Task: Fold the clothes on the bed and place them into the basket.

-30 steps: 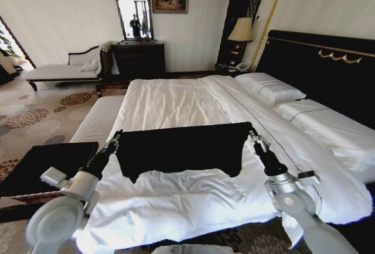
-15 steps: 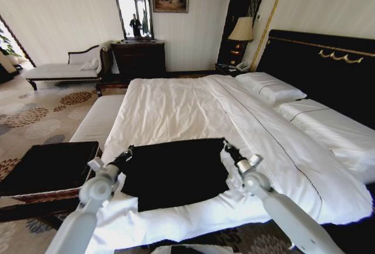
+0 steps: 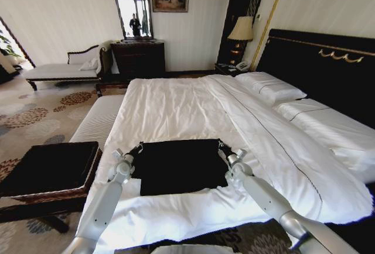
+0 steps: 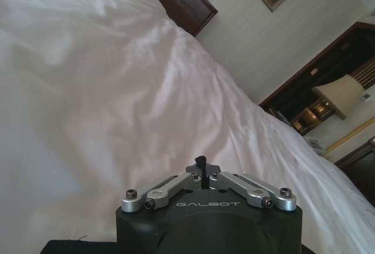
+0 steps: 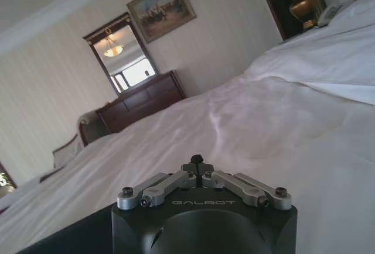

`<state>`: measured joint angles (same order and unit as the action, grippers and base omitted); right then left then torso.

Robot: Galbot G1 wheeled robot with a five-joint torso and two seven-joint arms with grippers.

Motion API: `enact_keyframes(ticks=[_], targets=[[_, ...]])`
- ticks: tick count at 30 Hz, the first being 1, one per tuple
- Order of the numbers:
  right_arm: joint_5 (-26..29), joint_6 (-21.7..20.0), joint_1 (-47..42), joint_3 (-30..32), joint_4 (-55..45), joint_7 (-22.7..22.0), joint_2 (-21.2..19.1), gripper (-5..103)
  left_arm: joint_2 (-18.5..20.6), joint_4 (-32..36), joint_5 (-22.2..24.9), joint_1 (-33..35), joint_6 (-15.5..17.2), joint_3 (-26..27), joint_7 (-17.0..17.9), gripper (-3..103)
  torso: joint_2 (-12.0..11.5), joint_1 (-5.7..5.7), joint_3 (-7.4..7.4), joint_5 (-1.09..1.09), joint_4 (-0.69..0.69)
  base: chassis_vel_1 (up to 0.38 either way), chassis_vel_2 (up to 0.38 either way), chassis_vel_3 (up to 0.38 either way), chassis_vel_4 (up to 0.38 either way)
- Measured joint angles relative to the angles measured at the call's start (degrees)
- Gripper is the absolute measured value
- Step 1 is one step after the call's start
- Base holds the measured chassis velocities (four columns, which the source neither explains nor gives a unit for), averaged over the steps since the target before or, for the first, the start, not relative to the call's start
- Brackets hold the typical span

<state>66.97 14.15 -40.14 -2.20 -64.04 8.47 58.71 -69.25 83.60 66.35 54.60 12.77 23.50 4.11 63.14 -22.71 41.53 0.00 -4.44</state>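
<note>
**A:** Where does the T-shirt (image 3: 177, 165) sit?

**B:** Lower middle of the head view, lying as a dark folded rectangle on the white sheet of the bed (image 3: 176, 105), near the foot edge. Its long axis runs across the frame, side to side.

**A:** And the arms?

**B:** The left pincer (image 3: 138, 147) is at the shirt's upper left corner, the right pincer (image 3: 221, 146) at its upper right corner. Both sit low on the far edge of the cloth, one at each end.

**A:** Are they pinching it?

**B:** In each wrist view the fingers look pressed together, tips meeting over the pincer body (image 4: 201, 163) (image 5: 196, 160). Whether cloth is caught between them I cannot tell; the black fabric shows only at the frame's lower edge, under the housing.

**A:** Which way is the basket (image 3: 50, 171)?

**B:** Lower left of the head view, off the bed's side, just beyond the left arm. So the shirt lies between the two pincers, and the basket lies out past the left one. I judge the left arm is the nearer for carrying it there, with the shirt travelling sideways along its own long axis.
</note>
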Motion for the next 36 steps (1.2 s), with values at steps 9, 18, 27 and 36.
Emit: enact_keyframes(ticks=[9, 18, 27, 36], targets=[[0.91, 2.20, -8.48, 3.28, -6.82, 4.92, -3.61, 0, -0.04, 6.36, 3.83, 7.18, -1.15, 2.63, -3.39, 1, 0.02, 0.02, -0.01, 0.02, -0.05, 0.000, 0.000, 0.000, 0.000], [0.76, 4.74, -20.09, 9.93, -15.95, 8.88, -7.82, 0, 3.65, 14.92, 4.57, 16.26, -1.17, 4.24, -3.99, 1, 0.02, 0.03, -0.02, 0.01, -0.02, 0.000, 0.000, 0.000, 0.000], [-2.32, 7.22, -31.14, 15.71, -20.44, 10.36, -9.00, 0, 5.88, 23.50, 0.98, 29.02, -1.94, 5.85, -4.70, 1, 0.02, 0.03, -0.02, 0.01, -0.01, 0.000, 0.000, 0.000, 0.000], [-6.04, 8.76, -38.49, 17.52, -21.67, 11.31, -9.77, 0, 4.98, 26.19, -2.63, 34.83, -2.50, 8.25, -4.96, 1, 0.02, 0.02, -0.01, 0.01, -0.03, 0.000, 0.000, 0.000, 0.000]])
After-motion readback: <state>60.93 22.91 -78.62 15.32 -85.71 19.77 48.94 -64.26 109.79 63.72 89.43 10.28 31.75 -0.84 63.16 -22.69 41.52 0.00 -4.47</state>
